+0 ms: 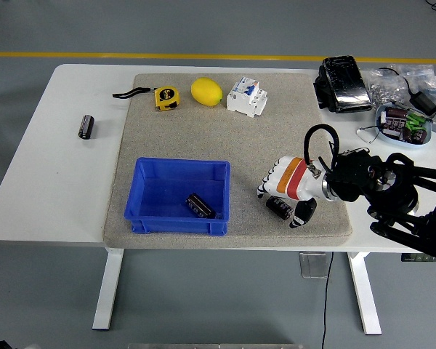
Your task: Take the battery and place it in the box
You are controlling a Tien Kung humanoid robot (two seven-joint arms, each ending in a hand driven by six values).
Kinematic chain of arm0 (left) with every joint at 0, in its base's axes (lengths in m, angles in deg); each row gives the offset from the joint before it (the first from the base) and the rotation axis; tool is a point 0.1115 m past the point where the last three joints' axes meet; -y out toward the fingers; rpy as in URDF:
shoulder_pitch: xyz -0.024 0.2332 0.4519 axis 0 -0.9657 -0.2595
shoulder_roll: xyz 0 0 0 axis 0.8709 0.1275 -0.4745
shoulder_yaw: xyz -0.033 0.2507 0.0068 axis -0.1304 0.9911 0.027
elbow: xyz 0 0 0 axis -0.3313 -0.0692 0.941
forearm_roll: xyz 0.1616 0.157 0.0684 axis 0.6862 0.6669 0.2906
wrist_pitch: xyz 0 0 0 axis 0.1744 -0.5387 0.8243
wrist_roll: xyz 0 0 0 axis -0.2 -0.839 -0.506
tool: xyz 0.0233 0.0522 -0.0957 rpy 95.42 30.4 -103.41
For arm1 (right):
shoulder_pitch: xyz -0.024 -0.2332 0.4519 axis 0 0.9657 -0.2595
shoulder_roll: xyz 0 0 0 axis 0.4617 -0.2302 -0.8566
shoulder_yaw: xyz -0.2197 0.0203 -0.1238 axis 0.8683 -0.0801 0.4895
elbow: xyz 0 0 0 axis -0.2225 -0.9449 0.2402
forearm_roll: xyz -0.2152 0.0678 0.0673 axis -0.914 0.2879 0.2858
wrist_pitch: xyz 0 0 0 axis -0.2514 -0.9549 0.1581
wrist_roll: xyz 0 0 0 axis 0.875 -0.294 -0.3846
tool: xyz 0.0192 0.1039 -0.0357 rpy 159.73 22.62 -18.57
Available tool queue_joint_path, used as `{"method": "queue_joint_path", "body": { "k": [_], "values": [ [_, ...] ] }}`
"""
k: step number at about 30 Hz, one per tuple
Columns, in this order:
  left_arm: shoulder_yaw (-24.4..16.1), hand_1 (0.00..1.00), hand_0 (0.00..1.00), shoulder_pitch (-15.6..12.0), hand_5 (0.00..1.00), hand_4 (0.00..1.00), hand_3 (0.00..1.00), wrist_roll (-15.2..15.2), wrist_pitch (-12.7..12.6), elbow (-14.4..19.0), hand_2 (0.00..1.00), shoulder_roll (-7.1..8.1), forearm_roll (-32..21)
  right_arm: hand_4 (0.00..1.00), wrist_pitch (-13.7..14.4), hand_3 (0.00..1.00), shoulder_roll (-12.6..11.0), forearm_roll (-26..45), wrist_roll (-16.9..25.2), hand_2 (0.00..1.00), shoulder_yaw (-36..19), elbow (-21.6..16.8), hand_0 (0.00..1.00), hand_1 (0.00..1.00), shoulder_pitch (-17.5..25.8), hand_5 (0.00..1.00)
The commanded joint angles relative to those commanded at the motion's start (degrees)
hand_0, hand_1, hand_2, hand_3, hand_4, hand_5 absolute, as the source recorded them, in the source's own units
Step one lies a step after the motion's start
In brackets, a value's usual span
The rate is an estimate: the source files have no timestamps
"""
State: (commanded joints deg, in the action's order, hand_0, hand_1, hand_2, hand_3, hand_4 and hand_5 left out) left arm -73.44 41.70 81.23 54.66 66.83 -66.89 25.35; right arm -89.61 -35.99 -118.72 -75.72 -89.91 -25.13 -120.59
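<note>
Battery (280,206) under the robot hand (287,187), another (200,206) inside the blue box (177,225)

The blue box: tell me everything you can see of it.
The blue box is an open-topped rectangular bin that looks like moulded plastic, with a thick rim and slightly sloping walls. It sits upright on the grey mat, near the mat's front left corner, its long side parallel to the table's near edge. Inside, one dark cylindrical battery lies on its side, angled, toward the right front of the floor. Nothing else touches the box; the right hand is off to its right, over another battery.
</note>
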Motion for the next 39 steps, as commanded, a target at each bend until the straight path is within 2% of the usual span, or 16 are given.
{"method": "queue_joint_path", "body": {
  "k": [2,3,8,9,14,15,26,27,32,33,38,39],
  "values": [
    [0.03,0.728,0.743,0.03,0.513,0.625,0.625,-0.04,-0.03,-0.01,0.791,-0.02,-0.04,0.978,0.42,0.711,0.11,-0.11,0.26,0.722,0.22,0.34,0.634,0.658,0.14,0.267],
    [0.06,0.729,0.744,0.03,0.513,0.625,0.625,-0.06,-0.05,-0.02,0.792,-0.03,-0.09,0.949,0.59,0.671,0.17,-0.16,0.35,0.690,0.30,0.49,0.607,0.627,0.18,0.251],
    [0.05,0.729,0.744,0.10,0.513,0.625,0.625,-0.06,0.00,0.02,0.792,-0.06,0.06,0.949,1.63,0.671,0.49,-0.02,0.75,0.690,0.63,1.18,0.607,0.627,0.41,0.251],
    [0.06,0.730,0.744,0.10,0.511,0.624,0.626,-0.06,0.00,0.03,0.793,-0.07,0.09,0.839,1.88,0.589,0.55,0.03,0.80,0.612,0.69,1.30,0.558,0.568,0.44,0.194],
    [0.04,0.730,0.744,0.13,0.511,0.624,0.626,-0.05,0.10,0.08,0.793,-0.09,0.27,0.839,3.04,0.589,0.77,0.30,1.07,0.612,0.75,2.04,0.558,0.568,0.55,0.194],
    [0.03,0.729,0.743,0.14,0.511,0.625,0.626,-0.05,0.13,0.09,0.793,-0.08,0.30,0.753,3.07,0.528,0.76,0.33,1.08,0.560,0.77,2.07,0.520,0.523,0.55,0.135],
    [0.17,0.730,0.743,0.25,0.511,0.625,0.627,-0.14,0.08,0.10,0.794,-0.06,0.03,0.732,2.95,0.505,0.63,-0.01,1.33,0.531,0.65,1.99,0.500,0.504,0.35,0.109],
    [0.17,0.729,0.743,0.25,0.512,0.625,0.627,-0.14,0.08,0.10,0.793,-0.06,0.02,0.762,2.87,0.534,0.61,-0.04,1.34,0.551,0.63,1.97,0.510,0.510,0.34,0.117],
    [0.23,0.729,0.743,0.26,0.512,0.625,0.627,-0.18,0.05,0.11,0.793,-0.05,0.03,0.762,0.27,0.534,0.03,-1.10,0.80,0.551,0.45,0.73,0.510,0.510,0.13,0.117],
    [0.22,0.728,0.744,0.26,0.513,0.626,0.628,-0.18,0.06,0.11,0.793,-0.03,0.05,0.918,-0.61,0.714,-0.21,-1.32,0.67,0.680,0.47,0.17,0.561,0.597,0.03,0.194],
    [0.01,0.728,0.744,0.22,0.513,0.626,0.628,-0.14,0.17,0.11,0.793,0.01,0.49,0.918,-2.45,0.714,-0.78,-1.64,0.48,0.680,0.26,-1.23,0.561,0.597,-0.21,0.194],
    [-0.04,0.729,0.744,0.20,0.512,0.625,0.627,-0.11,0.21,0.12,0.793,0.02,0.59,0.981,-2.32,0.841,-0.82,-1.51,0.49,0.750,0.04,-1.31,0.615,0.658,-0.12,0.209]
  ]
}}
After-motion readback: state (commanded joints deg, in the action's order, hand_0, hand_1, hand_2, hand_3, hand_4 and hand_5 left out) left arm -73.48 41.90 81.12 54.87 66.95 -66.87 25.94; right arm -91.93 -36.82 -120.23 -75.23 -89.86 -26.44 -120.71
